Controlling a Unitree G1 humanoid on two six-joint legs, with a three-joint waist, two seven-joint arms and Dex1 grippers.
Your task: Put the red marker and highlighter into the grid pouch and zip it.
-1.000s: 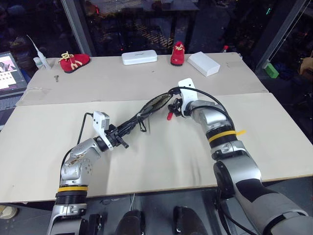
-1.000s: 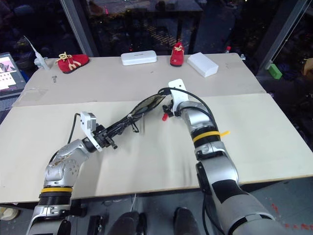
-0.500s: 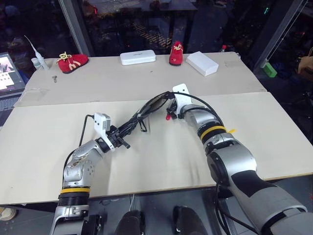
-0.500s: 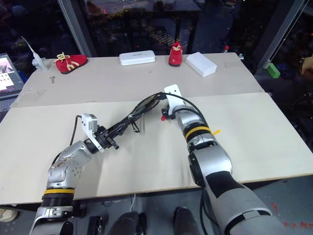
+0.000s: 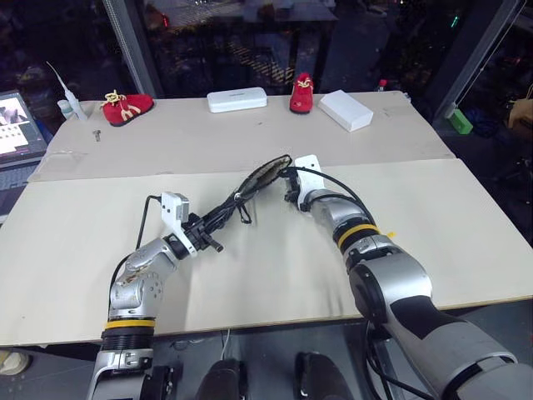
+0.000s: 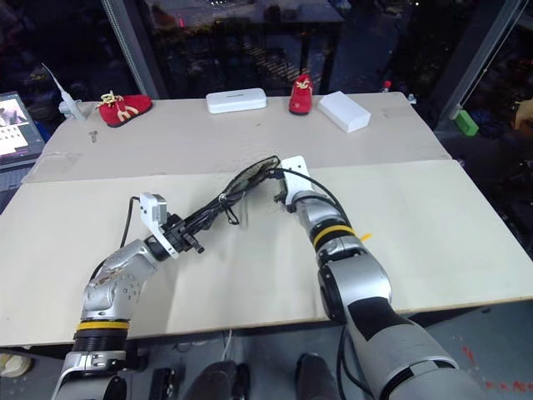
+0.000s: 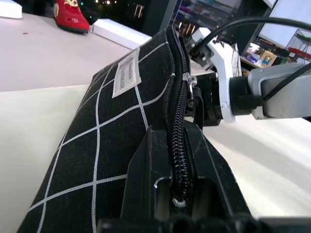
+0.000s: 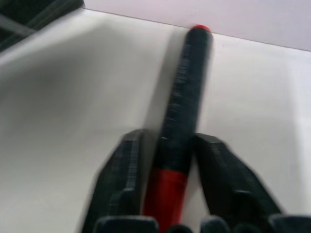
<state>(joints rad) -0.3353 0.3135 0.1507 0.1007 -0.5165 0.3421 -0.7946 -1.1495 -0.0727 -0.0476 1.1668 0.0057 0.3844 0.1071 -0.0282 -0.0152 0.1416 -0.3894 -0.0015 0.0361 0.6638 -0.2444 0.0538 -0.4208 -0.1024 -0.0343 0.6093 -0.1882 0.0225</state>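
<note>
Right now my left gripper (image 7: 177, 194) is clamped on the near end of the grid pouch (image 7: 116, 131), its two black fingers pressed together over the zipper seam, and it holds the pouch up off the table (image 5: 275, 258) so that it stretches away toward my right arm. Seen from my left wrist, the pouch stands on edge with its white label (image 7: 127, 73) on the side panel and the small metal zipper pull (image 7: 191, 80) hanging near the far end. My right gripper (image 8: 167, 160) has the red marker (image 8: 182, 104) between its fingers; the black barrel runs forward from the jaws and the red cap end sits down between them, though I cannot tell whether the fingers press on it or just flank it. From my head, that gripper sits just beside the pouch's raised far end (image 5: 271, 170), low over the tabletop. Along the far edge of the table lie a white hard case (image 5: 236, 99), a white box (image 5: 346, 108) and two red shoes (image 5: 127, 104) (image 5: 301, 92), all well apart from my hands.
</note>
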